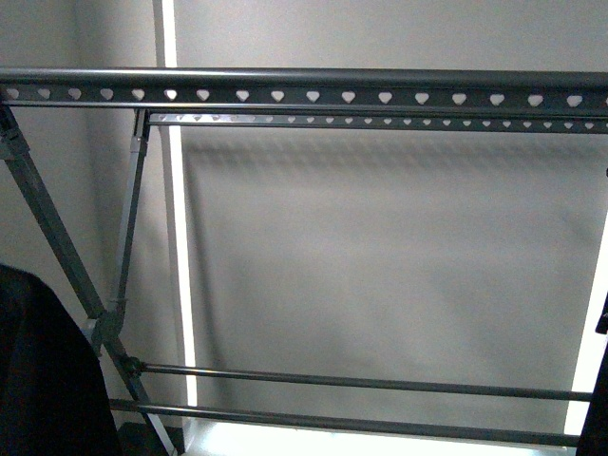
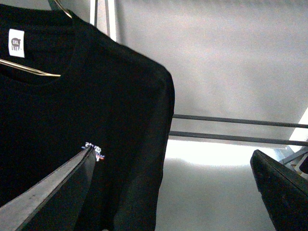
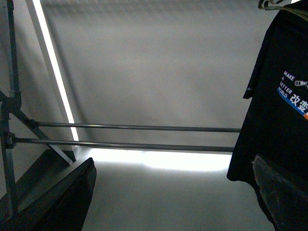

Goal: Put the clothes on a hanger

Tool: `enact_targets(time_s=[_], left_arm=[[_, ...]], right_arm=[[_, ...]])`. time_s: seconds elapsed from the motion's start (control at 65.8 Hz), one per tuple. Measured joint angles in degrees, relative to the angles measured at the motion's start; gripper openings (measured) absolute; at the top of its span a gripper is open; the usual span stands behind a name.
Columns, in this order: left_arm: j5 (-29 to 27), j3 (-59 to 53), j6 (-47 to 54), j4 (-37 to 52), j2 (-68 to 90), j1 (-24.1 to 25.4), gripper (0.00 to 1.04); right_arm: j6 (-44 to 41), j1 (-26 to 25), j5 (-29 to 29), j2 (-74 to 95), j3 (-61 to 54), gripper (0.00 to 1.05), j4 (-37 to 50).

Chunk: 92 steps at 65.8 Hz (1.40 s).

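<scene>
The grey metal rack (image 1: 313,95) fills the front view, its top rails pierced by heart-shaped holes. In the left wrist view a black T-shirt (image 2: 96,96) with a white neck label hangs on a small shiny wire hanger (image 2: 33,70). My left gripper (image 2: 173,163) is open and empty, and one finger (image 2: 57,187) lies in front of the shirt. In the right wrist view a black T-shirt (image 3: 279,106) printed "MAKE A BETTER" hangs at the edge. My right gripper (image 3: 174,166) is open and empty beside it. The shirts hang from wire hangers.
The rack's slanted legs (image 1: 57,247) and two lower crossbars (image 1: 361,385) stand before a plain grey wall. The crossbars also show in the right wrist view (image 3: 134,128). Dark cloth (image 1: 43,380) sits at the front view's lower left, and a dark sliver (image 1: 598,418) at its right edge.
</scene>
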Motion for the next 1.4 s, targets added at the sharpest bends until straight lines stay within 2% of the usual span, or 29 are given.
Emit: enact_targets(time_s=[0.334,0.365,0.395,0.441,0.471,0.562,0.608,0.669,0.714,0.76,0.836,0.896,1.048,1.109,1.215,1.398], left_arm=[[0.07,0.00,0.00,0.00,0.00,0.00,0.98],[2.03,0.00,-0.17,0.46,0.26,0.59,0.98],[6.69,0.02,-0.15,2.45,1.33,1.18,0.98],[7.48,0.15,0.44,5.90,4.15,0.28,0.98],[5.22,0.44,0.79,8.41,7.06,-1.84,0.98],[-11.23,5.70,3.52,22.08,23.56,-13.27,0.98],[-16.26,9.42,3.37,26.47,29.77,-16.37,0.98],[-21.77,15.74,1.97,28.02,37.70,-18.34,0.98],[-27.04,22.53,-1.27,26.16,45.27,-18.71,0.98],[-29.46,28.17,-5.57,22.47,51.08,-18.60,0.98],[-30.38,39.19,-15.50,12.52,61.99,-17.62,0.98],[-28.70,48.11,-24.79,4.09,70.10,-16.50,0.98],[-29.53,62.25,-44.89,-10.16,80.87,-13.51,0.98],[-31.98,65.37,-51.54,-12.46,83.14,-12.28,0.98],[-32.65,69.22,-57.64,-14.14,85.42,-10.14,0.98],[-32.15,71.63,-61.26,-14.56,88.32,-7.15,0.98]], right_arm=[[0.02,0.00,0.00,0.00,0.00,0.97,0.00],[0.00,0.00,0.00,0.00,0.00,0.97,0.00],[0.02,0.00,0.02,0.00,0.00,0.97,0.00],[0.00,0.00,-0.02,0.00,0.00,0.97,0.00],[0.00,0.00,-0.09,0.00,0.00,0.97,0.00],[0.02,0.02,0.04,0.00,0.00,0.97,0.00],[0.02,0.02,0.02,0.00,0.00,0.97,0.00],[0.00,0.02,-0.04,0.00,0.00,0.97,0.00],[0.00,0.02,-0.02,0.00,0.00,0.97,0.00],[0.02,0.02,0.00,0.00,0.00,0.97,0.00],[0.02,0.02,0.02,0.00,0.00,0.97,0.00],[0.02,0.02,0.00,0.00,0.00,0.97,0.00],[0.02,0.02,0.00,0.00,0.00,0.97,0.00],[0.02,0.02,0.00,0.00,0.00,0.97,0.00],[0.02,0.02,0.00,0.00,0.00,0.97,0.00],[0.00,0.02,0.00,0.00,0.00,0.97,0.00]])
